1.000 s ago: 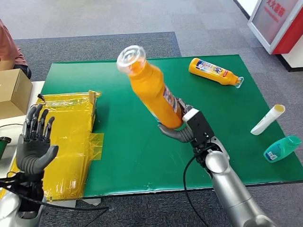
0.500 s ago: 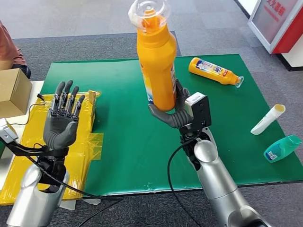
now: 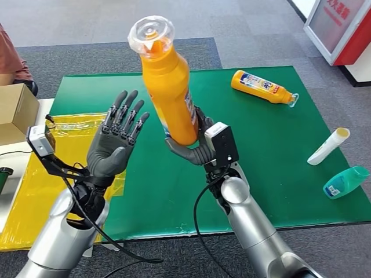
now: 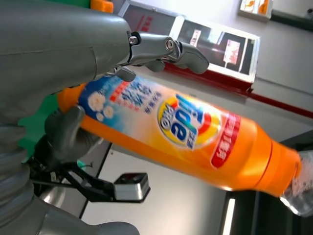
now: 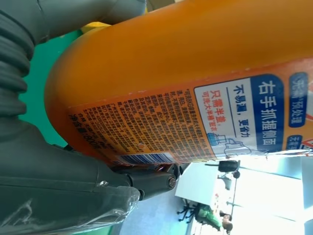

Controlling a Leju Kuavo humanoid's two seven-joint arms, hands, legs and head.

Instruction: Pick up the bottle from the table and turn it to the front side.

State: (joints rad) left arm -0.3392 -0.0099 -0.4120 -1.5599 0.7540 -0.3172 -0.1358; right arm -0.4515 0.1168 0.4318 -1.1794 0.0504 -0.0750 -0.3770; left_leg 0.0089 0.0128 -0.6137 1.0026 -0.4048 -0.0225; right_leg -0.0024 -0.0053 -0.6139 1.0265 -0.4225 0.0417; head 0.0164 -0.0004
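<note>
The orange bottle is looking like smooth, glossy plastic, catching light along its shoulder, and its clear cap is showing as transparent plastic. Its printed label is appearing slick and shiny. The right hand gripping it is showing dark grey matt fingers, and the left hand is wearing the same dull finish. Both forearms are gleaming as brushed silver metal. The surface is carrying a flat, matt green mat. At 9 o'clock, a yellow sheet is lying wrinkled and glossy like plastic film, beside a brown cardboard box.
</note>
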